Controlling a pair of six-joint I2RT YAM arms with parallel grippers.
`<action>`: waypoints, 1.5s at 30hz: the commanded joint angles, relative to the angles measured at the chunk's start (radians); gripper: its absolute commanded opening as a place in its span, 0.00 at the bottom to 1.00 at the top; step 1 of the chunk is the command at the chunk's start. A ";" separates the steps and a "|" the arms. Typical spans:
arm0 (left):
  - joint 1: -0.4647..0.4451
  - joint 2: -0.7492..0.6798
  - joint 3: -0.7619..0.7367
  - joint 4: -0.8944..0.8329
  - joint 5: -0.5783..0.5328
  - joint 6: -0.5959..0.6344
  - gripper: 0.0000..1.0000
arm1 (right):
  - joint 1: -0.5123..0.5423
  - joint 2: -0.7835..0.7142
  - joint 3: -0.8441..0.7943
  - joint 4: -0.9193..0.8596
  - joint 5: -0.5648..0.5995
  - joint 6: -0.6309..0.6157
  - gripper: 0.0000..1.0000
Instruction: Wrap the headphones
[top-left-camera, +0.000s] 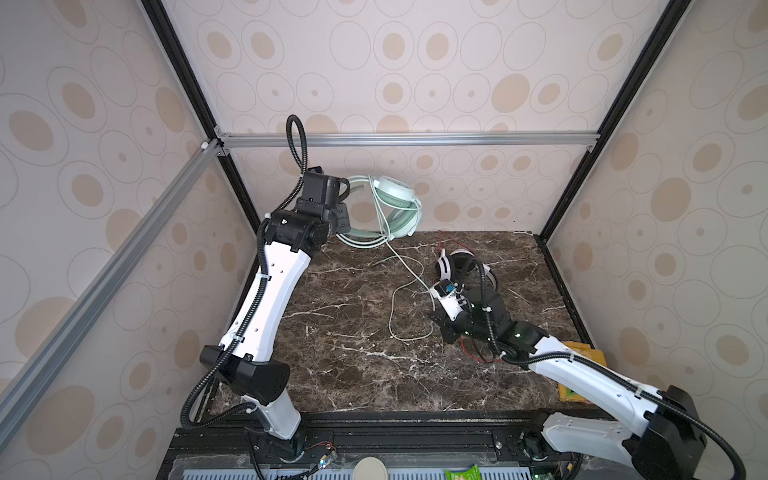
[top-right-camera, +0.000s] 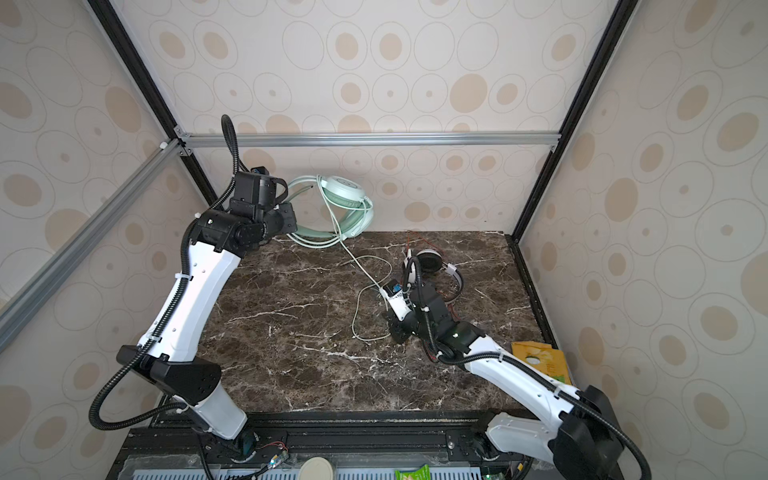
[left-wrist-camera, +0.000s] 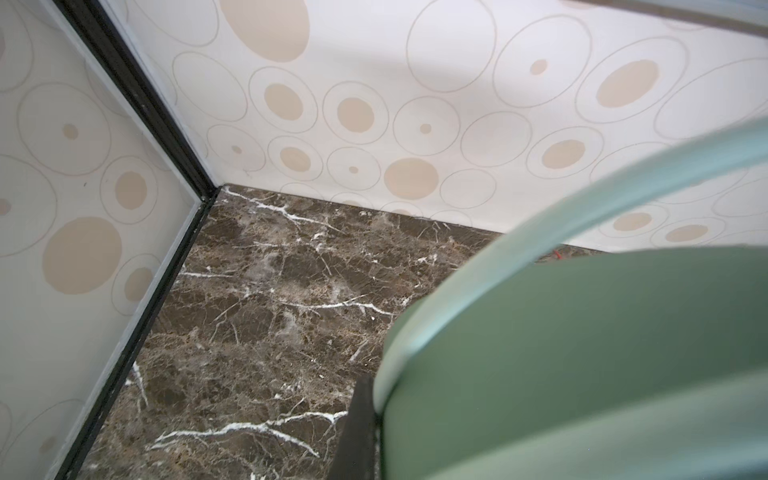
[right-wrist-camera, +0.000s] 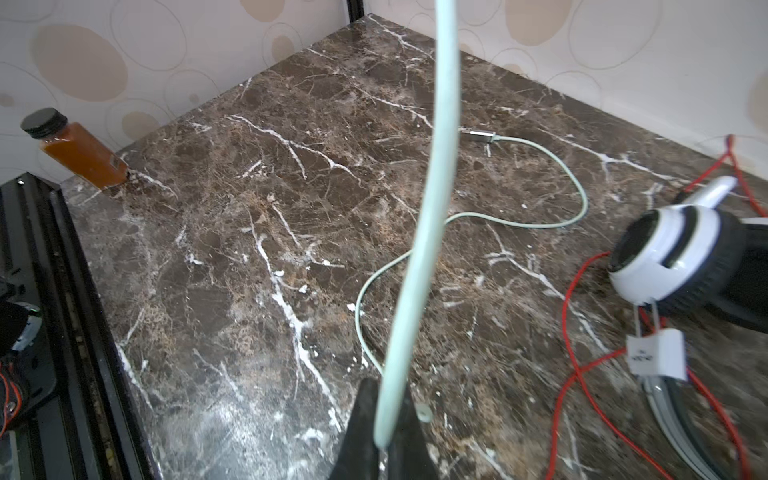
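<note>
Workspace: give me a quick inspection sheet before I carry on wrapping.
Surface: marble tabletop, white-veined.
Job's things: mint headset raised at the back; white headset lying at the right.
Clutter: bottle tilted against a wall at the table's edge; yellow packet at the right front edge.
Grippers: left gripper shut on mint headset's headband; right gripper shut on mint cable.
Cables: mint cable looped on the table, plug free; red cable sprawled by white headset.
Surroundings: patterned walls, metal frame.
</note>
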 joint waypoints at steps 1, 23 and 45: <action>0.013 -0.027 0.063 0.041 -0.069 -0.072 0.00 | 0.015 -0.096 -0.030 -0.131 0.089 -0.034 0.00; -0.193 -0.003 -0.375 0.086 -0.455 -0.100 0.00 | 0.251 -0.018 0.381 -0.564 0.378 -0.214 0.00; -0.335 -0.231 -0.706 0.251 -0.205 0.303 0.00 | 0.185 0.075 0.497 -0.380 0.375 -0.379 0.00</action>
